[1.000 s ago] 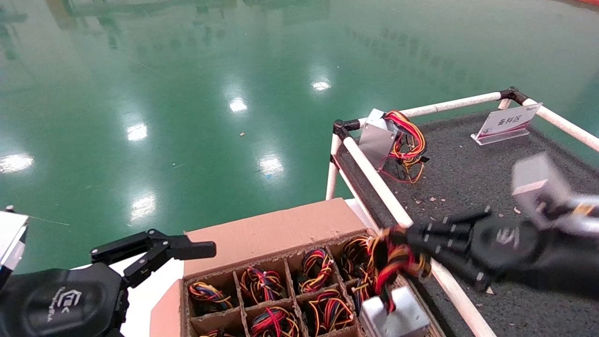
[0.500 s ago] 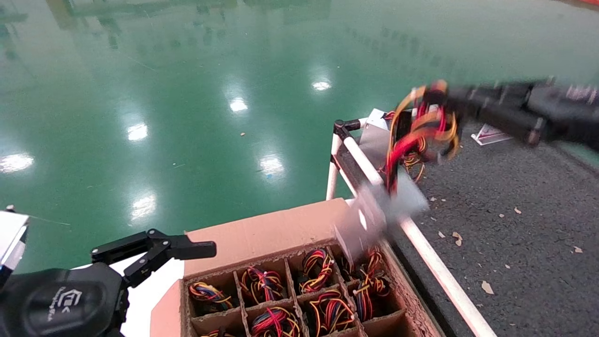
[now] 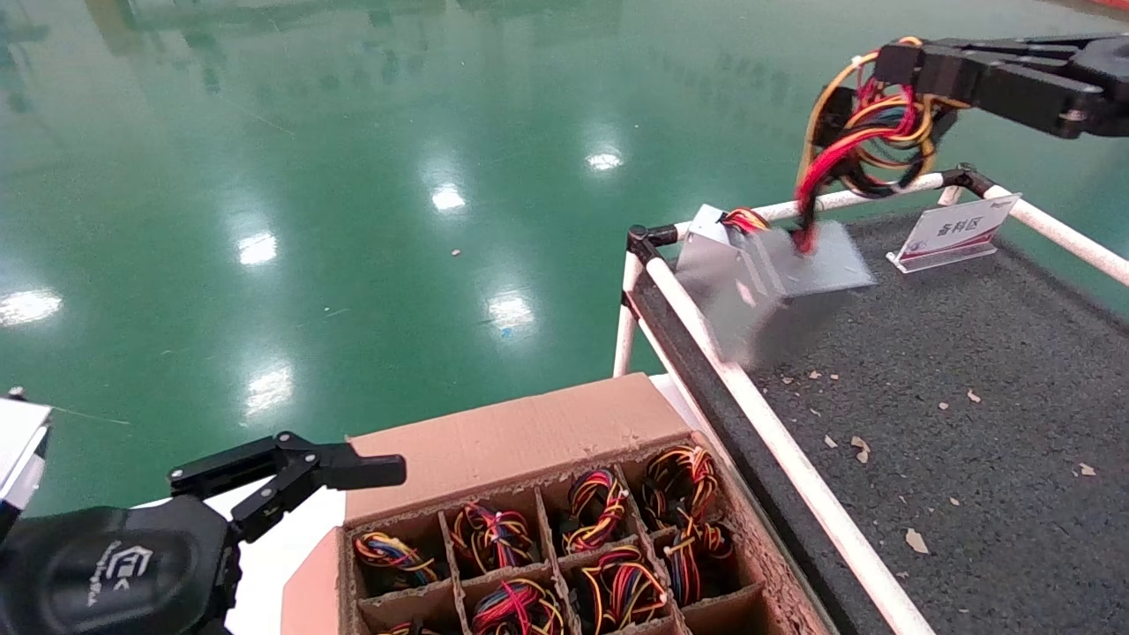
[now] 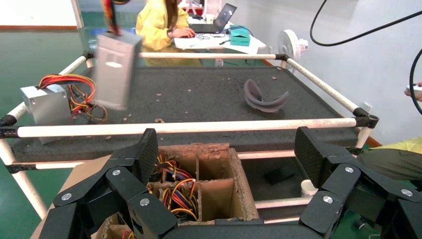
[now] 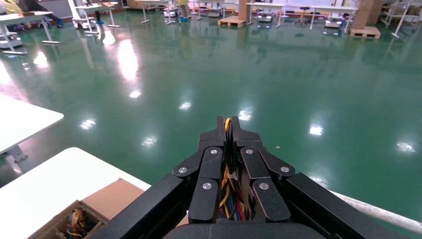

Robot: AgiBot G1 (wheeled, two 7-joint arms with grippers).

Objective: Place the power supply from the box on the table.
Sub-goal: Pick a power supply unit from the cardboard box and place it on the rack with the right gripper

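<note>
Transport step: right tool point(image 3: 891, 66) pinches the wires, power supply point(image 3: 776, 273) dangling above the desk point(image 3: 970, 423); next, lower and release. Left tool point(image 3: 353, 467), spread, waits beside the box point(image 3: 520, 441).

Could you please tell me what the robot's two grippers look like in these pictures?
Both are matte black. The left gripper has a rounded housing with a pale outlined logo and bars joined by pivots. Its wide fingers have textured pads. The right gripper has the same bars, with round silver fasteners.
</note>
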